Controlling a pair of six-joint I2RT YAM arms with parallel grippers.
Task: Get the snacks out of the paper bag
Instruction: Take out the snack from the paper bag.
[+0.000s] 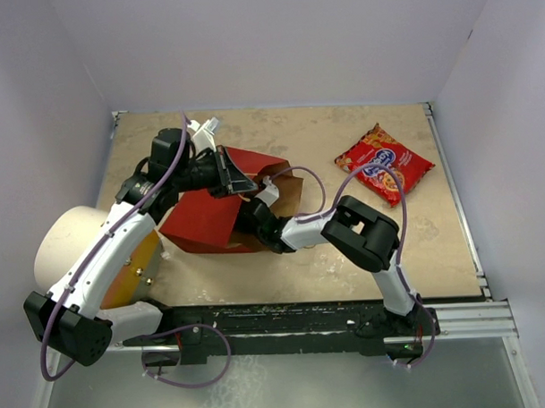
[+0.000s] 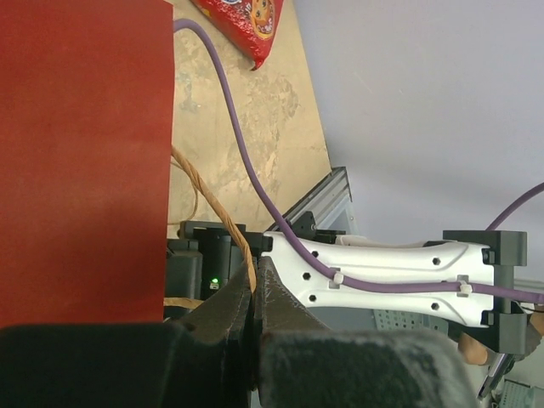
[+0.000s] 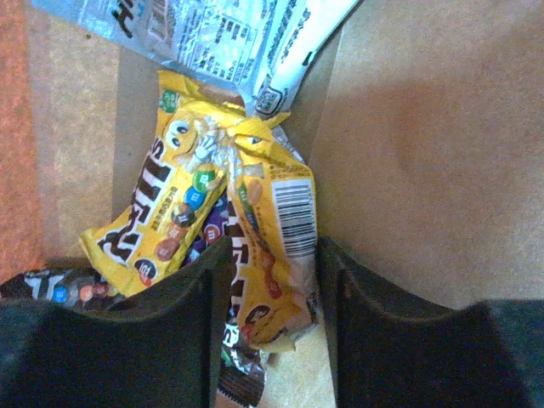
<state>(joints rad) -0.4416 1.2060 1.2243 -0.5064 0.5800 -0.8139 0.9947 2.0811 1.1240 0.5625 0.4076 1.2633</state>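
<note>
While the top view shows the paper bag [image 1: 201, 223] left of centre and a red cookie bag [image 1: 384, 164] out at upper right, the right gripper [image 1: 251, 218] reaches into the bag's mouth. Left wrist view, bottom: the left gripper [image 2: 253, 297] is clamped on the bag's string handle [image 2: 219, 204]. Right wrist view: jaws flank a yellow packet [image 3: 272, 229] inside, pinched or not I cannot tell; next, squeeze firmly and withdraw.

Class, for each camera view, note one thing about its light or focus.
Top external: even light, soft shadows, red cookie bag crisp. Left wrist: the left gripper's fingers are dark and blurred; the paper bag shows flat red. Right wrist: warm, dim light inside the bag; yellow packet fairly sharp, right gripper's fingers blurred.
</note>
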